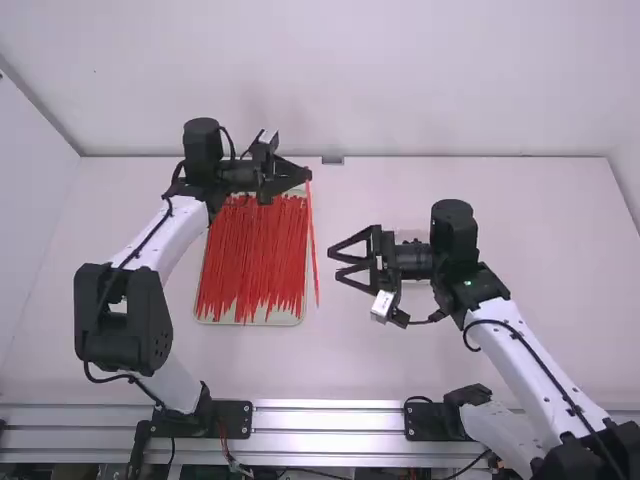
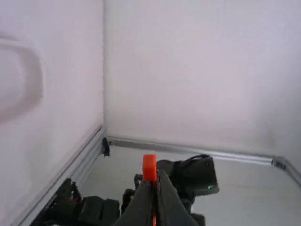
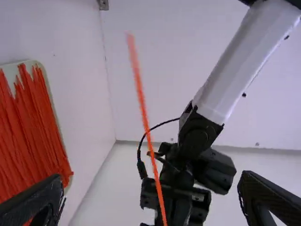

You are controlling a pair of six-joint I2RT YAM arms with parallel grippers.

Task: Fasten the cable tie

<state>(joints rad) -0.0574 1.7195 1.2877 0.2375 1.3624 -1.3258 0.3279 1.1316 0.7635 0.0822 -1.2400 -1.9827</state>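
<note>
High view: at the far side of the table (image 1: 500, 200), the left gripper (image 1: 290, 180) pinches one red tie (image 1: 313, 250) running along the right edge of the tray (image 1: 230, 321); the right gripper (image 1: 340, 262) gapes empty just right of it. Left wrist view: fingers (image 2: 140, 203) clamp the tie. Right wrist view: the tie slants in midair.

Bright, flat, diffuse light all over, looks like it comes from overhead. The table (image 1: 500, 200) only gets faint, soft-edged shadows under the right arm (image 1: 520, 345), with no hard edges and no glare spots. In the left wrist view the walls (image 2: 197, 70) are nearly washed out. In the right wrist view the cable tie (image 3: 143, 113) goes soft and smeary toward its raised tip.
</note>
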